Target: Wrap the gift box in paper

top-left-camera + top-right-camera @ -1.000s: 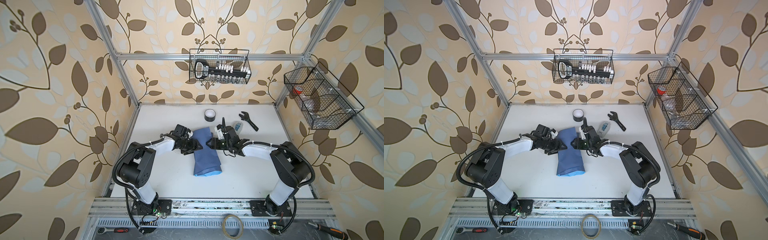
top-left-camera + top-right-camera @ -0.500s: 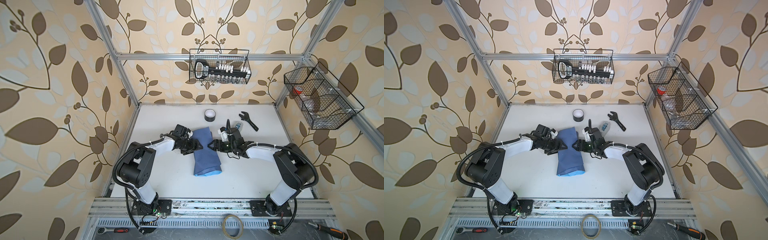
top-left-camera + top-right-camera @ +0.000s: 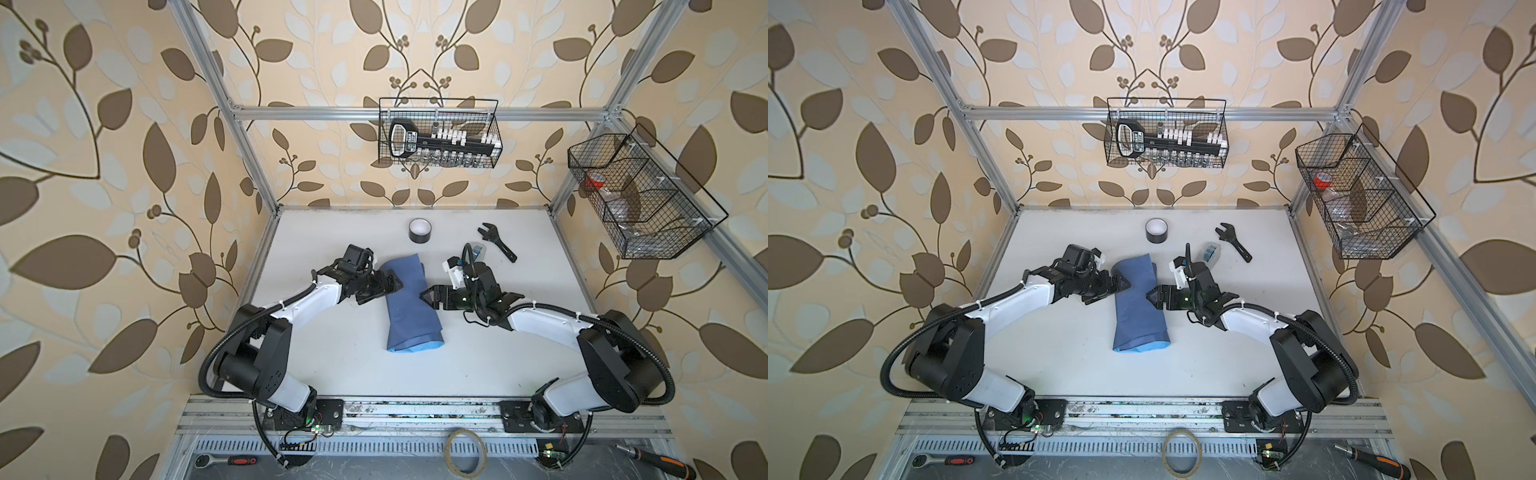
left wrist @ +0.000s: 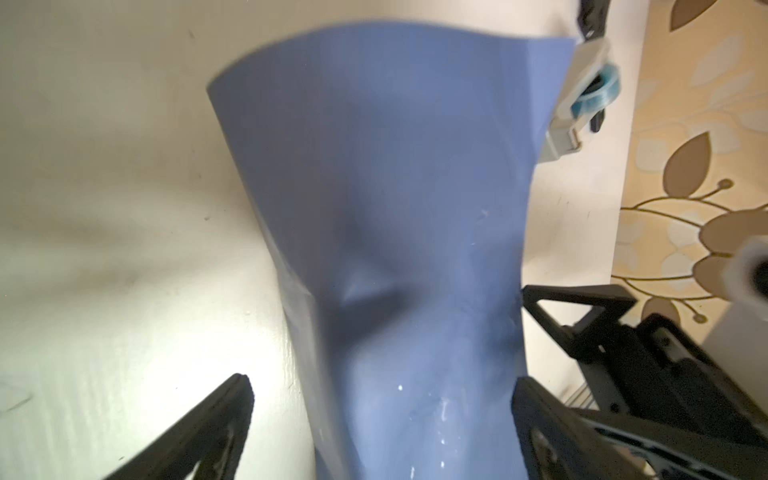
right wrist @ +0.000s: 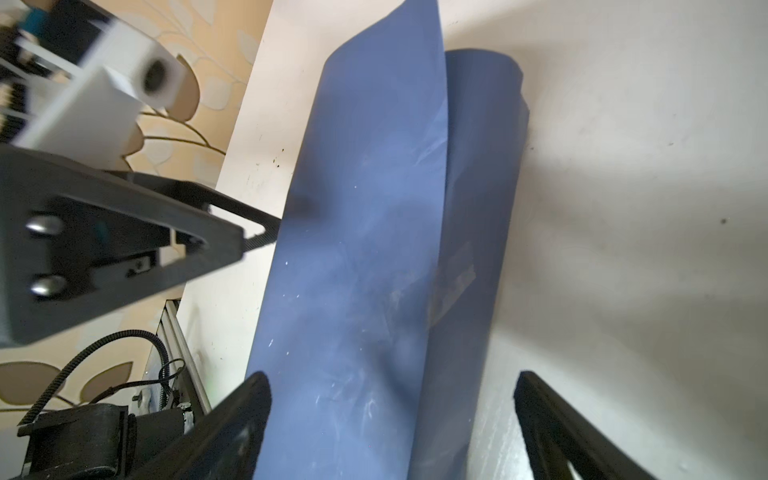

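Folded paper [image 3: 411, 307] mid-frame on counter [image 3: 332, 365], box unseen, probably inside; left pincer [image 3: 394, 282] and right pincer [image 3: 428, 297] wide, empty, flanking its upper half; may spring open with nothing pinning raised flap.

Robot lab cell, this was: aluminium frame [image 3: 332, 112], leaf wallpaper [image 3: 104, 208], white bench [image 3: 332, 365], wire tool basket [image 3: 494, 156], two arms [image 3: 307, 303] bolted to a rail [image 3: 415, 409].
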